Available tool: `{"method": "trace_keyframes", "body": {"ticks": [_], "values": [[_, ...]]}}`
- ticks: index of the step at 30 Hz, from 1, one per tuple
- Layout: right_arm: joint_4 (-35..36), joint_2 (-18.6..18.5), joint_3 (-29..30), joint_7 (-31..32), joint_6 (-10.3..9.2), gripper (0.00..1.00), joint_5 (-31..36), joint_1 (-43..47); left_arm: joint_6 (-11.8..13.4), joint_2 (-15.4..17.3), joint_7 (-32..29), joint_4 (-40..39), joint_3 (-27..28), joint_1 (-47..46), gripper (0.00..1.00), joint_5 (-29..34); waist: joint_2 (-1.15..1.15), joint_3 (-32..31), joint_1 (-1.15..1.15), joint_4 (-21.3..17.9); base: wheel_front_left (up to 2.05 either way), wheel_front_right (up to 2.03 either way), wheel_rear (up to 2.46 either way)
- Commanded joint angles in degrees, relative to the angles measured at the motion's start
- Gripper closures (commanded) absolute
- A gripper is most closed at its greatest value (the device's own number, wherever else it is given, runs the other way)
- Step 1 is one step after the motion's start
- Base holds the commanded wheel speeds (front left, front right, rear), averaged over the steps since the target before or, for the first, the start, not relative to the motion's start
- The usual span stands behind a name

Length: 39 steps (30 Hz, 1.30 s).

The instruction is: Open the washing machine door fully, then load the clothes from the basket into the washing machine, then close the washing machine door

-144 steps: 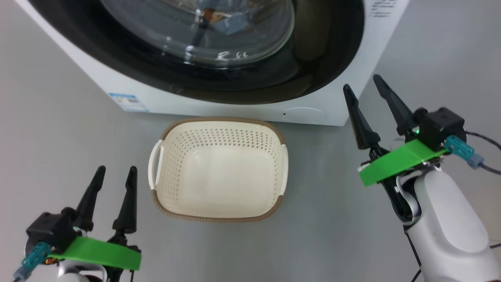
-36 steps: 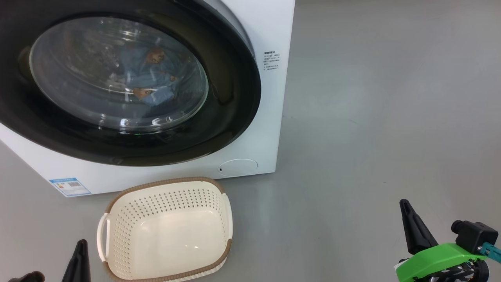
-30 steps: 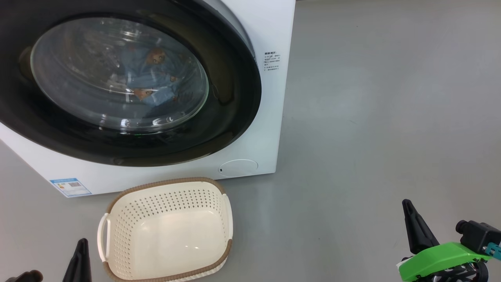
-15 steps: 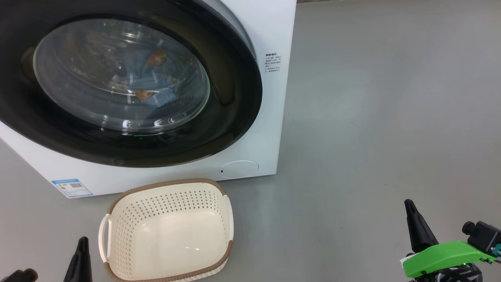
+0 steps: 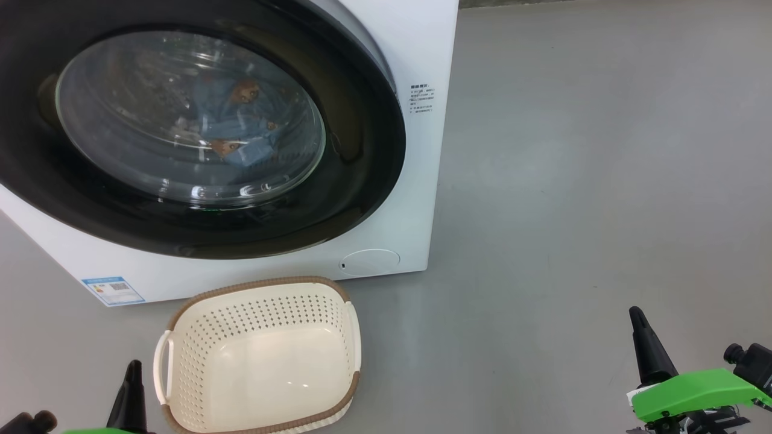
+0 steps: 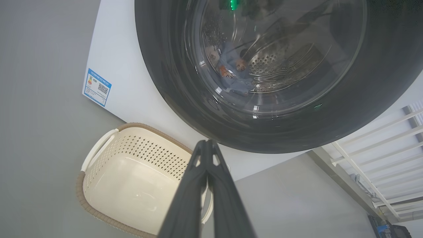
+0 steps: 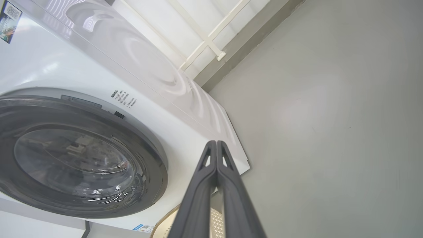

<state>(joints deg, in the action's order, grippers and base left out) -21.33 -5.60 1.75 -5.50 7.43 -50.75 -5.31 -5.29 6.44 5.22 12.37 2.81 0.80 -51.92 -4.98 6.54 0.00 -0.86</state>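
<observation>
Black glossy door (image 5: 362,150) faces perforated cream basket (image 5: 259,313); left gripper (image 6: 206,143), right gripper (image 7: 216,143) closed.

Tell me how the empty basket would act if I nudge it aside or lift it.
The basket is empty, with perforated plastic walls, so probably light. On the smooth grey floor it would likely slide rather than tip, being wide and low. Lifted by one handle, it would probably hang tilted.

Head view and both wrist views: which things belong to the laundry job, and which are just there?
Job: washing machine; washing machine door, shut; clothes behind its glass; basket, empty.
Just there: blue label sticker; round flap; white railing; grey floor.
</observation>
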Motion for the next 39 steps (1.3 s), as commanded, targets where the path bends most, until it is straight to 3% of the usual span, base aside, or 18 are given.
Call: {"method": "trace_keyframes", "body": {"ticks": [1, 39], "values": [[1.6, -0.3, 0.0, 0.5, 0.03, 1.00, -1.4, -2.6, 0.2, 0.8, -0.2, -1.1, 1.4, -2.9, 1.00, -1.2, 0.00, 0.0, 0.00, 0.0, 0.00, 0.00, 0.00], [2.1, 1.1, 2.6, 6.8, 0.04, 1.00, -23.7, -4.5, 1.7, -1.6, -6.6, -0.7, 3.0, -6.9, 1.00, -22.7, 0.00, -1.0, 0.00, 0.5, 0.00, 0.00, 0.00]]}}
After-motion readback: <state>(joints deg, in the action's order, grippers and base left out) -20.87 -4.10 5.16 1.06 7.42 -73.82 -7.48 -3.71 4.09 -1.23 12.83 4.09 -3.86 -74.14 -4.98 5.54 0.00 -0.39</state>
